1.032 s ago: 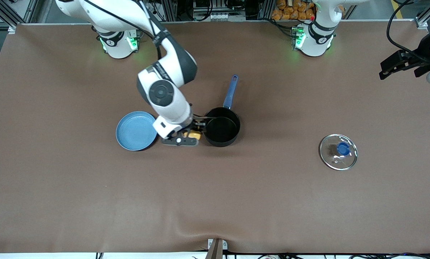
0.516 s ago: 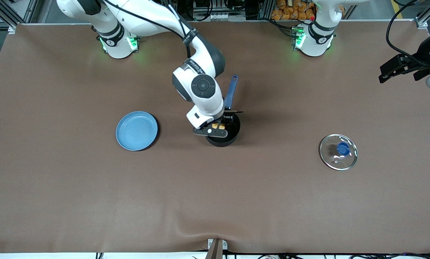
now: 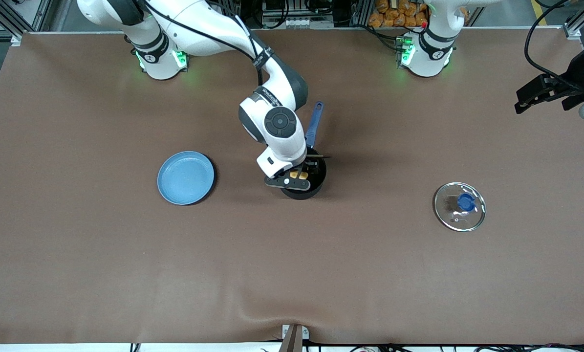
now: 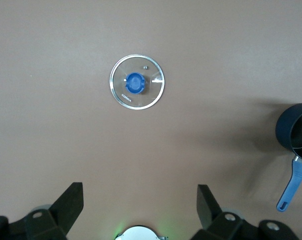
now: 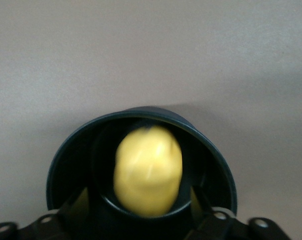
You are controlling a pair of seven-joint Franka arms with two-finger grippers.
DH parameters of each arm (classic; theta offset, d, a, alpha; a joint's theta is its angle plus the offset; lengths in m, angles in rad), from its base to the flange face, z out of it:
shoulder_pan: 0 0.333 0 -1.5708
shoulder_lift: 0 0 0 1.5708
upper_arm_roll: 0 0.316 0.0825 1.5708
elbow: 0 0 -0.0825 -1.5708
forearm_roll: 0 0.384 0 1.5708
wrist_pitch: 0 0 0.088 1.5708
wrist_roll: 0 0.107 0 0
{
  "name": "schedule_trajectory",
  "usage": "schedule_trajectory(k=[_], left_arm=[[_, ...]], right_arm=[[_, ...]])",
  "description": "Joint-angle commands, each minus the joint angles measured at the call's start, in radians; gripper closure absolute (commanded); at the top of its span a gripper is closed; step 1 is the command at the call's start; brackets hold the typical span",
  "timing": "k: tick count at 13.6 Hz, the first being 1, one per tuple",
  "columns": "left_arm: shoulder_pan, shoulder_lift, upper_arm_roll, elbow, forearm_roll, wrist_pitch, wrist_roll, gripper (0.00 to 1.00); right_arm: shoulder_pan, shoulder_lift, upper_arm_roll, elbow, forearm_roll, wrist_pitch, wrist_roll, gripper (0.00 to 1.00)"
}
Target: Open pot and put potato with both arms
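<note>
Right hand (image 3: 305,172) over the pot (image 3: 302,188), fingers spread beside the potato (image 5: 148,170): firm, light, lumpy; grip its middle.

The right claw (image 3: 305,174) hangs low above the bench's middle, fingers apart. The left claw (image 4: 140,206) waits, spread wide, high over the bench's left-arm end.
</note>
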Motion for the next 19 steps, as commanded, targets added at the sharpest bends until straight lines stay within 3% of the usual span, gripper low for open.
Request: schedule_trajectory(k=[1,7,10,12,16,19], left_arm=[[-0.001,0.008,0.007,0.001,-0.019,0.009,-0.009,0.0],[-0.003,0.011,0.008,0.0,-0.017,0.009,-0.004,0.0],[-0.004,0.014,0.008,0.0,-0.007,0.009,0.005,0.0],[-0.004,0.023,0.008,0.001,-0.005,0.009,0.005,0.0],[-0.004,0.025,0.008,0.001,-0.005,0.009,0.003,0.0],[-0.003,0.025,0.008,0.001,-0.005,0.011,0.003,0.0]], right_arm=[[0.002,0.016,-0.004,0.052,-0.021,-0.017,0.022,0.0],[-0.095,-0.046,-0.023,0.121,-0.01,-0.129,0.012,0.0],[-0.147,-0.147,-0.052,0.122,-0.057,-0.262,0.007,0.0],[-0.232,-0.211,-0.035,0.122,-0.087,-0.348,-0.002,0.0],[-0.453,-0.352,0.103,0.125,-0.163,-0.5,-0.057,0.0],[-0.643,-0.437,0.213,0.138,-0.161,-0.606,-0.219,0.0]])
